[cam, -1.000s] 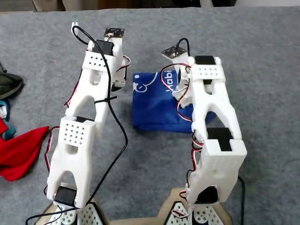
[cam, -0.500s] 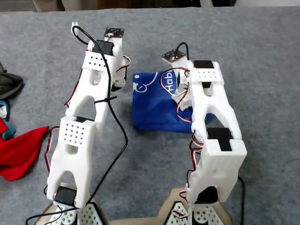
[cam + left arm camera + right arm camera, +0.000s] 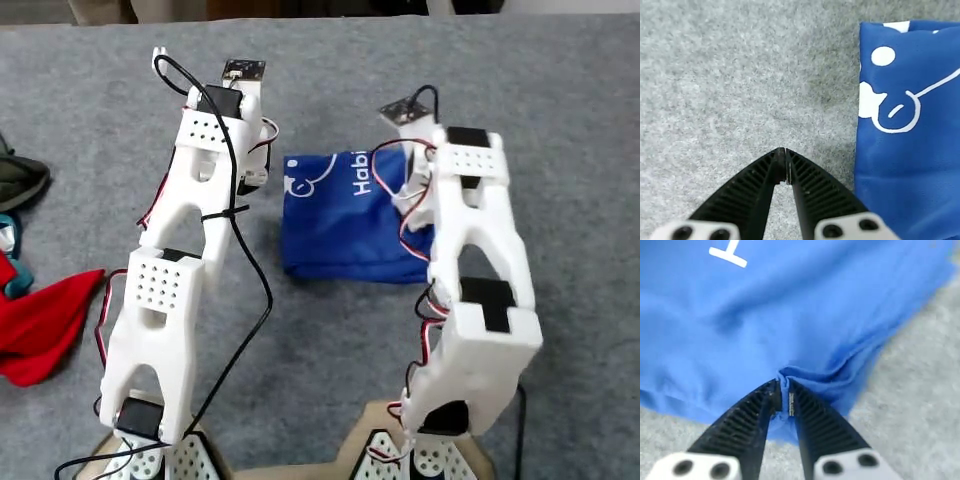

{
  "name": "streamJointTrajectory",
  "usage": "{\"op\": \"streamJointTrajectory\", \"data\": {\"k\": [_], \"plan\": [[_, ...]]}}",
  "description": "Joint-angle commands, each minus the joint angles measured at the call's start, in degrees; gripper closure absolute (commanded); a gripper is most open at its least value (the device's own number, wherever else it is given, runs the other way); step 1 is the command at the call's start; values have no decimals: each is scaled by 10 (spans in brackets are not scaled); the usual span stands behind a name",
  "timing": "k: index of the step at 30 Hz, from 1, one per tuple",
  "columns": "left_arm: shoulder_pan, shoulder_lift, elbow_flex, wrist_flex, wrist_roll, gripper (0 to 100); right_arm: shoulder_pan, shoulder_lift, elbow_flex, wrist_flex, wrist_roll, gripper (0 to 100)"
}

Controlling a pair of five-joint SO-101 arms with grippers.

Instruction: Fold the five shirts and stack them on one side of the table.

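Observation:
A folded blue shirt (image 3: 340,220) with white print lies on the grey table between the two arms. My right gripper (image 3: 782,399) is shut on a pinch of the blue shirt (image 3: 790,320) near its right edge, the cloth bunching at the fingertips. The right arm (image 3: 470,250) covers that side of the shirt from above. My left gripper (image 3: 782,165) is shut with nothing in it, just above the carpet beside the blue shirt's (image 3: 910,130) left edge. The left arm (image 3: 195,200) stands left of the shirt.
A crumpled red shirt (image 3: 45,325) lies at the table's left edge, with dark green cloth (image 3: 20,178) and a teal scrap (image 3: 8,235) beyond it. Grey carpet (image 3: 560,110) stretches open at the back and right.
The right arm has swung to the right over the shirt, uncovering more of the white print. The left arm has kept still.

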Motion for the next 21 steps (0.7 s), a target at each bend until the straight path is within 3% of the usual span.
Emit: {"op": "streamJointTrajectory", "data": {"k": [1,8,16,21], "plan": [[-3,-6,1,-4,-4,981,26,-69,1,25,2,990],[-3,-6,1,-4,-4,981,86,-94,2,62,2,990],[-3,-5,1,-4,-4,981,89,-98,63,61,3,981],[-3,-5,1,-4,-4,981,103,-100,57,53,2,815]]}}
